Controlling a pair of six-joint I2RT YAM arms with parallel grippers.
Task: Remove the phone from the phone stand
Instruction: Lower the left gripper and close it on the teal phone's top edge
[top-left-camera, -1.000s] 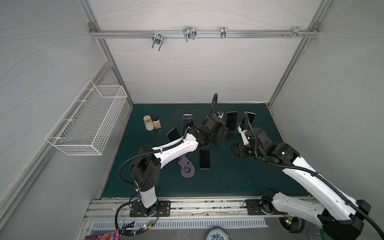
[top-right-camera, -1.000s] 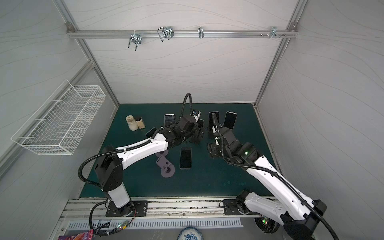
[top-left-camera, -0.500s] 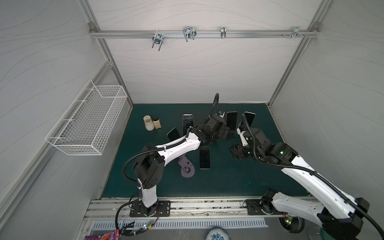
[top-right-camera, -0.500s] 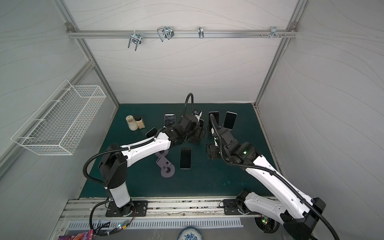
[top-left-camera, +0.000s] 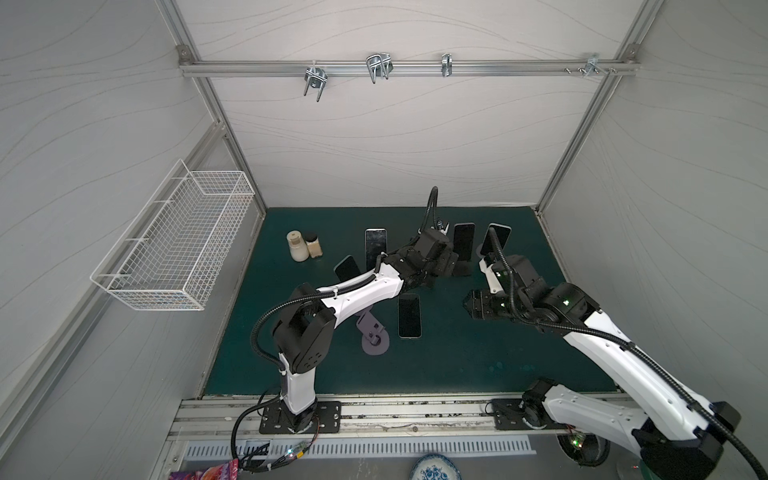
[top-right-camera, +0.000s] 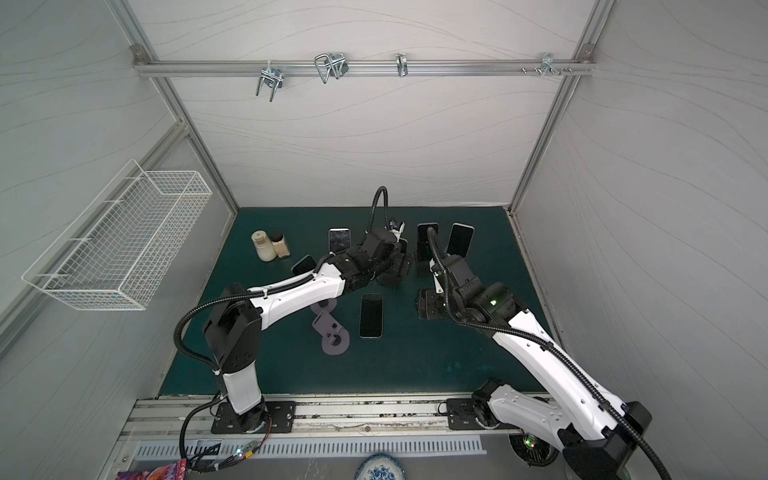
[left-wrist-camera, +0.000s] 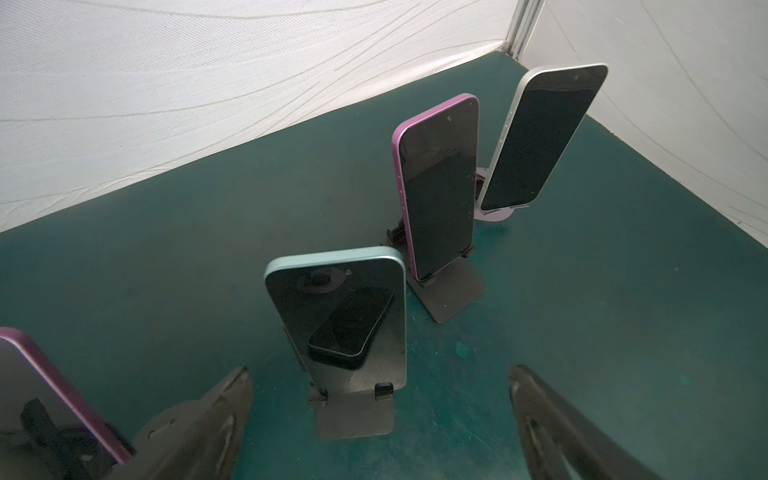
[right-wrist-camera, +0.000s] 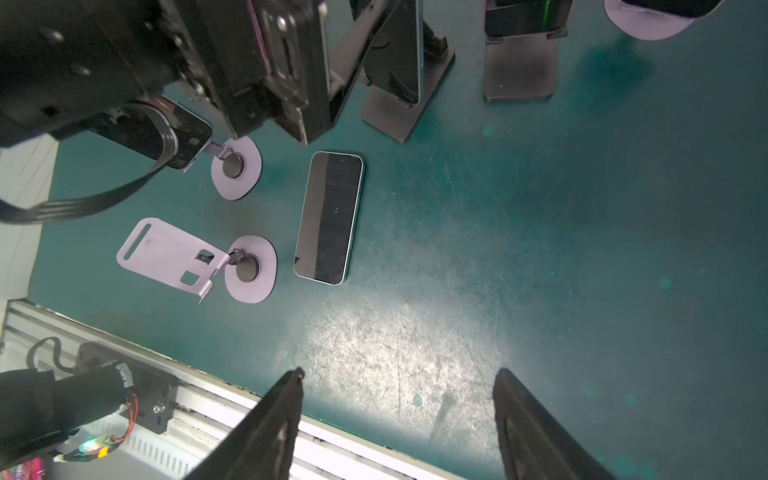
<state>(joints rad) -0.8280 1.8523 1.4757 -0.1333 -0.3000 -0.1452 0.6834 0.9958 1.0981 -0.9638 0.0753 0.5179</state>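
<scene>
Left gripper (left-wrist-camera: 379, 374) is noted with fingers (left-wrist-camera: 216, 415) spread wide and nothing held, aimed at the teal-edged phone (left-wrist-camera: 336, 316). The phone is seated leaning back on its black stand (left-wrist-camera: 355, 419), lower edge caught behind two small lips. Right gripper (right-wrist-camera: 397, 382) is held above the green mat (right-wrist-camera: 582, 249), fingers apart and empty. Step judged: approach for the grasp, phone not yet touched. For a clean removal, the fingers should be brought beside the phone's long edges above the lips and closed squarely. The phone should then be drawn upward along its lean before being carried off, so the light stand is not dragged. The pink phone (left-wrist-camera: 436, 187) nearby should be avoided.
</scene>
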